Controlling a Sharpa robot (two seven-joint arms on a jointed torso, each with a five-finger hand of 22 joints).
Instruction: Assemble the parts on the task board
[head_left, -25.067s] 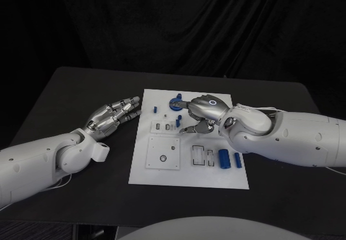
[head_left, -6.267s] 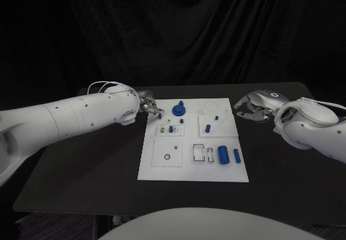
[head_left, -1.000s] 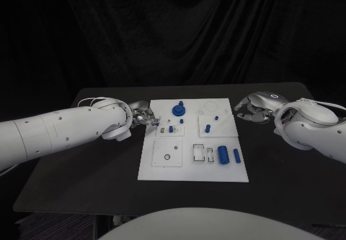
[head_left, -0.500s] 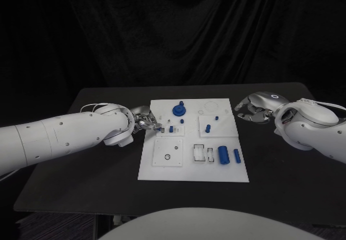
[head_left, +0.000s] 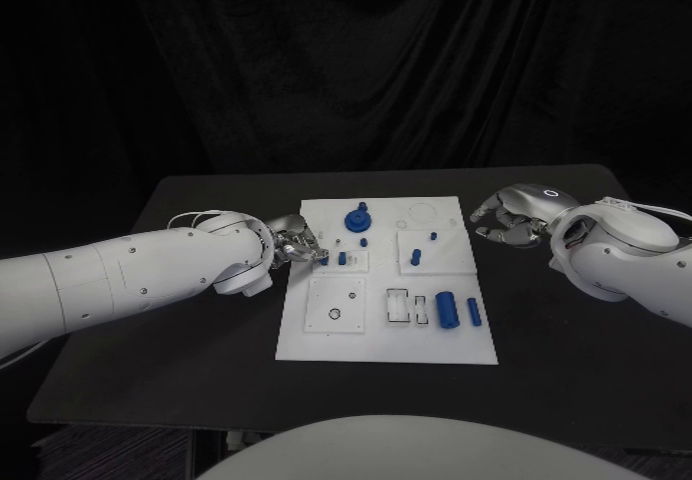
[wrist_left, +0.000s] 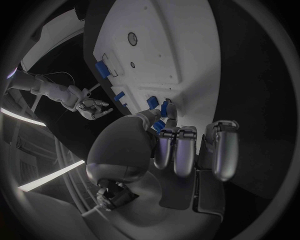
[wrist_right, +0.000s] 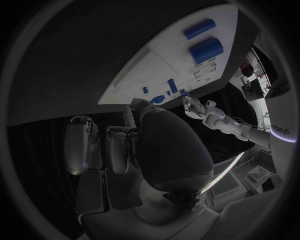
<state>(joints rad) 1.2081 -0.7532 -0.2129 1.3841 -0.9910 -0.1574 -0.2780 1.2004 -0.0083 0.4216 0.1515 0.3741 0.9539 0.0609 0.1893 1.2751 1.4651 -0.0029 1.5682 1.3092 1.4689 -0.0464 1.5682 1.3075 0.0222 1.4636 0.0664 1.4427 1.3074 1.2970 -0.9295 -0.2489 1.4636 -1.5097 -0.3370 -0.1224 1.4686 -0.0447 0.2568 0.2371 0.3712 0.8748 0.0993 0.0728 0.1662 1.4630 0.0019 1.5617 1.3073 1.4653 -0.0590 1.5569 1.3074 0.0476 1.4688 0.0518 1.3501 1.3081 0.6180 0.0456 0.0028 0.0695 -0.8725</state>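
Observation:
The white task board (head_left: 378, 335) lies mid-table. My left hand (head_left: 297, 244) hovers at its left edge, beside a small raised block (head_left: 340, 260) that holds short blue pieces. In the left wrist view the left hand (wrist_left: 164, 145) pinches a small blue peg (wrist_left: 165, 108) between thumb and fingertip, just over the board (wrist_left: 169, 45). My right hand (head_left: 503, 217) rests off the board's right edge, its fingers curled in with nothing in them. A blue knob (head_left: 356, 217) stands at the board's far end.
Two blue cylinders, one thick (head_left: 447, 311) and one thin (head_left: 475, 313), lie at the board's near right by empty slots (head_left: 397, 306). Small blue pegs (head_left: 414, 256) stand mid-board. A square plate with a hole (head_left: 336, 304) sits near left. Black table (head_left: 173, 350) surrounds the board.
My left hand has slid along the board's left edge toward me and now sits by the small raised block. The right hand has moved from over the board to off its right edge.

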